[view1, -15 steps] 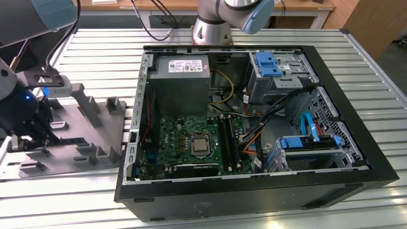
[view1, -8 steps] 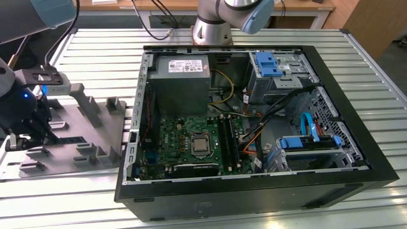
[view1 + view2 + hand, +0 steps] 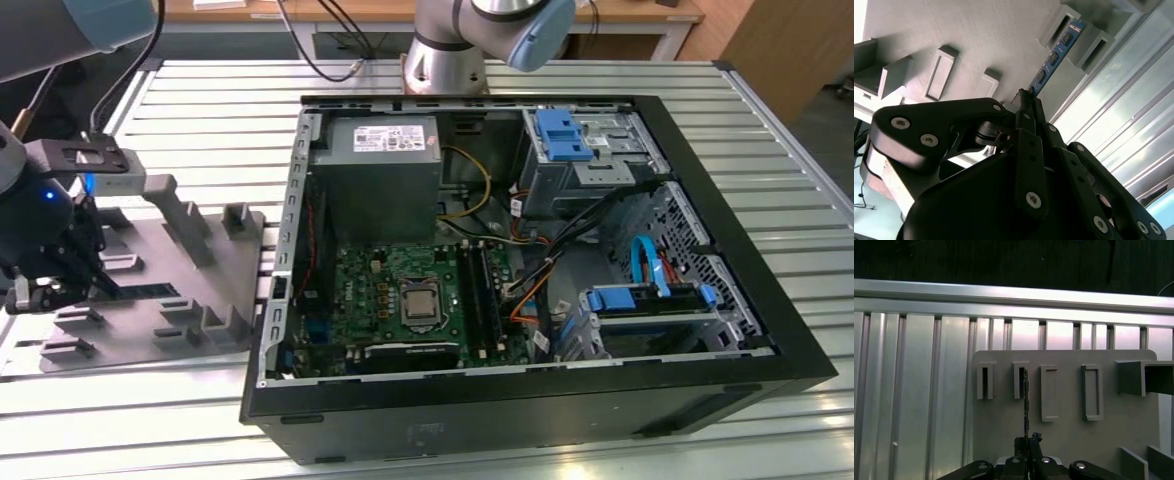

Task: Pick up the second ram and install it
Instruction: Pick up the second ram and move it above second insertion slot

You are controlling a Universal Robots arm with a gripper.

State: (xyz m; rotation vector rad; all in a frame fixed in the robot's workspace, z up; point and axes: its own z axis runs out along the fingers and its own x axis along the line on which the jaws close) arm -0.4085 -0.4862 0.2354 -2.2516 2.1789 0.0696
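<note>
Blue second ram [image 3: 1054,56] clamped endwise in the claw [image 3: 1026,98].

The gripper [image 3: 1028,442] sits low over the grey fixture tray [image 3: 147,335], clamped on the near end of the second ram [image 3: 1054,55], and the room about it is tight. In the first wrist view a slotted post [image 3: 1019,381] stands at the stick's far end, with a raised frame [image 3: 1049,392] just beside it. Taller uprights [image 3: 180,215] stand on the tray towards the case [image 3: 534,405] (whose side wall rises above the tray). The ribbed table [image 3: 214,120] past the tray gives open passage. Inside the open-topped case, loose cables [image 3: 541,265] crowd one side of the memory slots [image 3: 483,290].
</note>
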